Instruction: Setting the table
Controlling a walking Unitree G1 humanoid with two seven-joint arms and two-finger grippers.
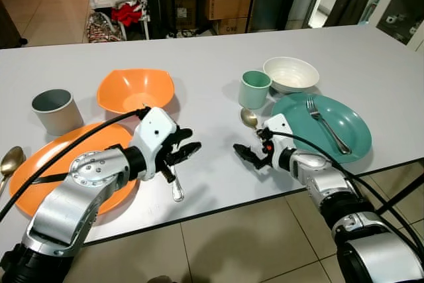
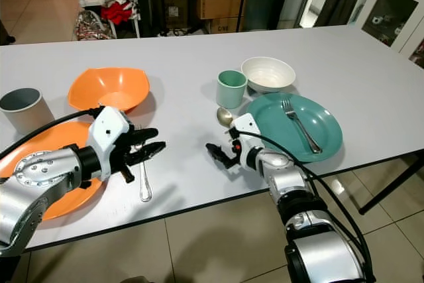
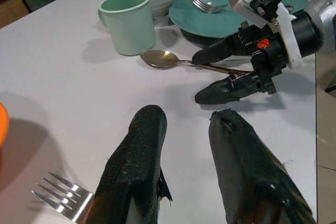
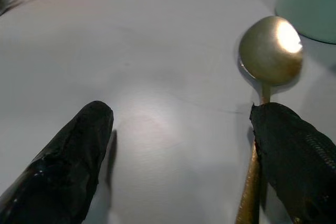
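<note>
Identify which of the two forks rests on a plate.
The fork on the teal plate at the robot's right. The other fork lies on the bare table by the left gripper.

Surface [image 1: 199, 57]: matt white, smooth, faint sheen. Gold spoon [image 4: 270, 51]: polished metal, bright highlight on bowl. Silver fork [image 2: 144, 180]: shiny metal. Teal plate [image 1: 354, 120], orange plate [image 1: 59, 157], orange bowl [image 1: 136, 89]: smooth, semi-gloss. White bowl [image 1: 290, 73], green cup [image 1: 254, 89]: glazed look. Left gripper [image 3: 191, 145] fingers [image 3: 139, 156]: black, rough textured. Arm shells: brushed silver metal.
</note>
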